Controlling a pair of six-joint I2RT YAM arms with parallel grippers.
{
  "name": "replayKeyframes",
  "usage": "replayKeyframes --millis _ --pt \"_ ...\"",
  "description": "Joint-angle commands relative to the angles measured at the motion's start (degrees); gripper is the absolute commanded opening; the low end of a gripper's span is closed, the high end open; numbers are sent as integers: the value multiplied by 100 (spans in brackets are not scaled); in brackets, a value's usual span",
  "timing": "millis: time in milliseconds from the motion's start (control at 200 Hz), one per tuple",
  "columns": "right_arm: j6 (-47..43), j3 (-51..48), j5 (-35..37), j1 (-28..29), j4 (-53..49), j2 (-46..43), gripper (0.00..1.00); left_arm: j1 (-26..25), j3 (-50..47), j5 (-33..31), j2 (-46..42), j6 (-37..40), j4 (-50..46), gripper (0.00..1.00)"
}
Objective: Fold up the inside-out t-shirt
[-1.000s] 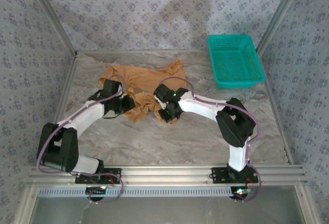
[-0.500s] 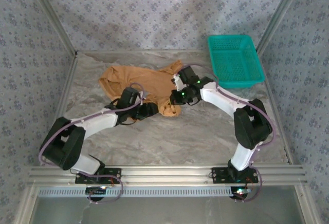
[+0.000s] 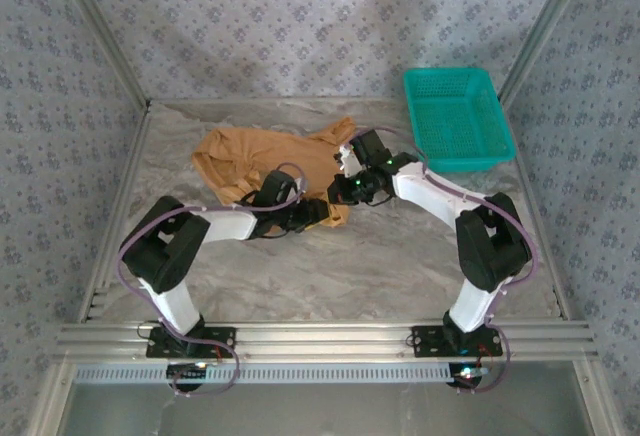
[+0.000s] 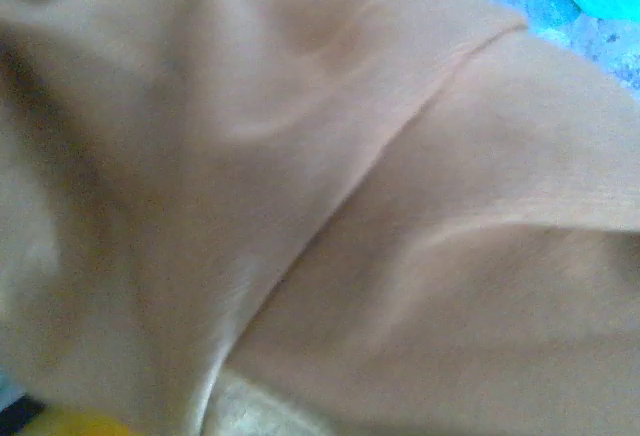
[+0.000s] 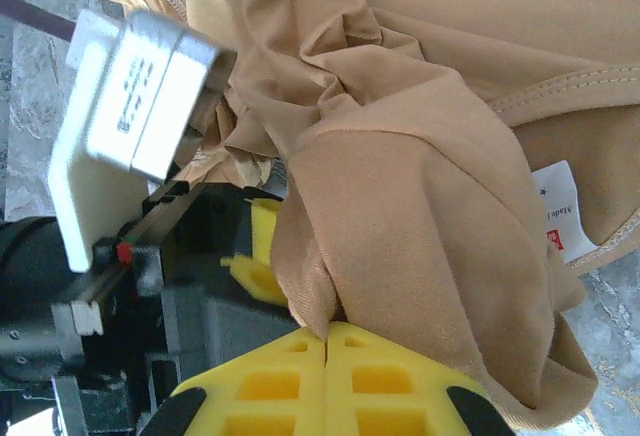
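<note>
Tan inside-out t-shirt (image 3: 262, 151) bunched on the marble-patterned table (image 3: 380, 266), left of the teal basket (image 3: 458, 116) and slightly nearer the arm bases than it, clear of its rim. Spread widest on the side far from the basket, narrowing to a gathered, drooping fold at the end closest to it. Right gripper (image 5: 328, 341) at that fold, below and left of the basket: yellow fingers pressed flat together, a tuck of thin cloth pinched in the seam between them and swelling into a rounded pouch above the right-hand finger. Raw stitching (image 5: 560, 86) turned outward along a hem, and a small white label (image 5: 560, 206) with red and dark print lying against the cloth beside that pouch. Left gripper (image 3: 320, 213) just beside the right one, on the side away from the basket, nose pushed into the same bunched edge. Seen from the right wrist as a black body with a white plate on top and a bit of yellow under the folds. Cannot tell how wide its claw stands, with cloth draped over the fingers. From the left wrist, blurred tan cloth close up, one seam running diagonally across it, with a sliver of table and a teal corner of the basket at the upper right. Both arms bent inward, meeting over the shirt's basket-side end.
</note>
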Motion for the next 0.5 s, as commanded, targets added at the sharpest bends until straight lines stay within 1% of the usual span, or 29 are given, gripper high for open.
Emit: replayKeyframes --millis 0,15,30,130,260,335,445,500 --pt "102 -106 -40 -75 4 -67 0 -56 172 -26 118 -221 541 9" --pt "126 -115 -12 -114 12 -46 0 -66 160 -26 105 -228 586 3" --pt "155 -121 10 -156 16 -25 0 -81 144 -23 80 -232 620 0" --pt "493 -143 103 -617 186 224 0 -293 74 -273 -291 71 362 0" --pt "959 65 -30 -1194 430 729 0 -943 -84 -989 -960 990 -110 0" --pt "1032 321 -191 -1314 423 1005 0 -1317 -339 -1394 -1230 1406 -30 0" --pt "1038 576 -316 -1386 283 1204 0 -1639 -914 -1932 -1553 1788 405 0" --pt "1022 593 -334 -1391 267 1181 0 -1679 -1141 -2084 -1627 1886 586 5"
